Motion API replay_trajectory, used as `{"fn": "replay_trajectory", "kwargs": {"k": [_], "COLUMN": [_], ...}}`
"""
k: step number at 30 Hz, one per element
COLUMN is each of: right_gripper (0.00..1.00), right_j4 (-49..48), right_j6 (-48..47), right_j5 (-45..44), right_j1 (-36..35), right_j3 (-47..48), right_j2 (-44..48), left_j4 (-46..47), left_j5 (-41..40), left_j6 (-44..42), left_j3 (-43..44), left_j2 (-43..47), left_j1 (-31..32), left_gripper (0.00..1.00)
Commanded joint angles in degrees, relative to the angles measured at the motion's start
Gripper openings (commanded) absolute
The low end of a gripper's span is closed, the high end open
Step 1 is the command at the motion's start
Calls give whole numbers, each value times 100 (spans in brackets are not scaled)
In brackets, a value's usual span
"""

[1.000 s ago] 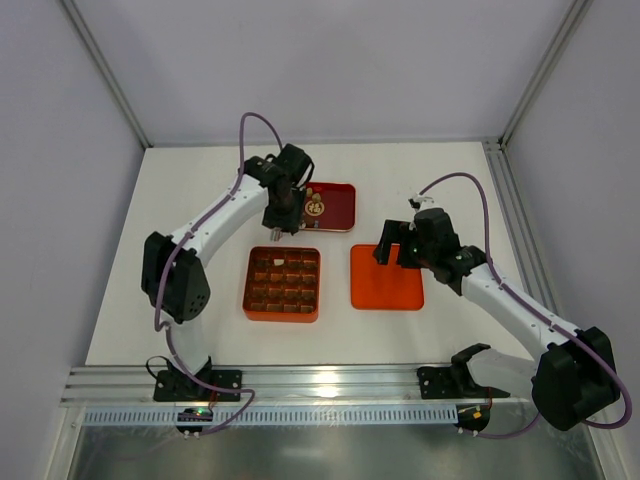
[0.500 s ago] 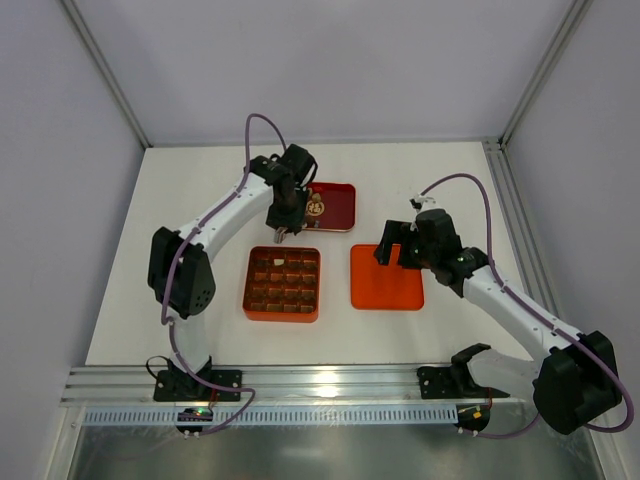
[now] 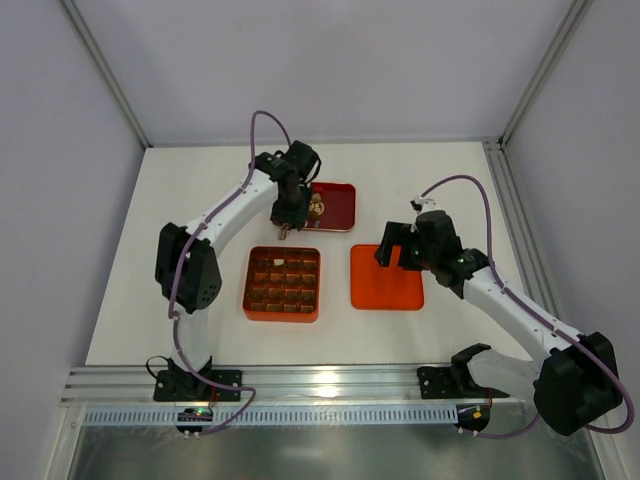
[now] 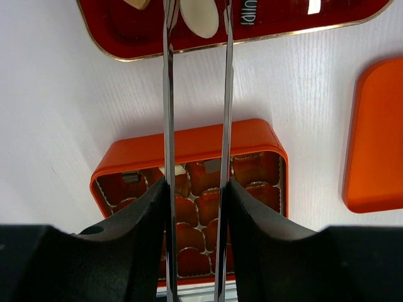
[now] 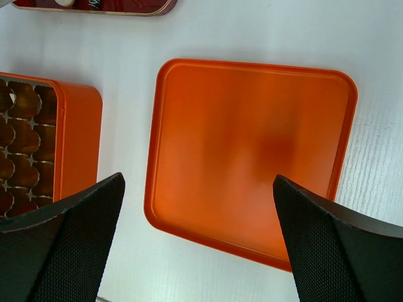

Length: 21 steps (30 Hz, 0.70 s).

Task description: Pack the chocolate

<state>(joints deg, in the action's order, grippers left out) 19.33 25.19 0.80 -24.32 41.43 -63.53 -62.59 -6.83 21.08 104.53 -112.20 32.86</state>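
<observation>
Left gripper point(image 3: 285, 228): long thin metal fingers point(image 4: 167, 126), set narrowly apart and parallel, with nothing clamped between them. In the wrist view they run off the upper edge of the frame, so the tips themselves are not seen. In the overhead view this gripper hangs just left of the red tray point(image 3: 340, 190), above the upper edge of the orange box point(image 3: 282, 311).

Chocolate point(image 3: 315, 207): a small cluster lies in the left part of the red tray, upper centre of the overhead view. In the left wrist view one cream-white piece point(image 4: 199, 16) shows at the top, in the gap between the two fingers and clear of both.

Orange box: centre of the overhead frame, grid of brown cups facing up (contents of the cups cannot be made out).

Right gripper point(image 3: 398, 250): black fingers point(image 5: 63, 251) spread wide and holding nothing, over the upper left part of the orange lid point(image 5: 252, 157). The lid lies flat on the white table point(image 3: 180, 200), just right of the box and apart from it.
</observation>
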Motion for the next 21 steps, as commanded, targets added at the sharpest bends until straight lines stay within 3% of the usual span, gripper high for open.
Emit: {"fn": "replay_trajectory", "kwargs": {"k": [1,21], "right_gripper": [100,100], "right_j4": [-79,-70], "right_j6": [-76,-23], "right_j5": [-53,-45], "right_j1": [-12,-3], "right_j3": [-3,-30], "right_j2": [209,244], "left_j4": [106,-61], "left_j5": [68,-20], "left_j6": [-104,-227], "left_j3": [313,235], "left_j2": [-73,137], "left_j1": [-43,-131], "left_gripper": [40,42]}}
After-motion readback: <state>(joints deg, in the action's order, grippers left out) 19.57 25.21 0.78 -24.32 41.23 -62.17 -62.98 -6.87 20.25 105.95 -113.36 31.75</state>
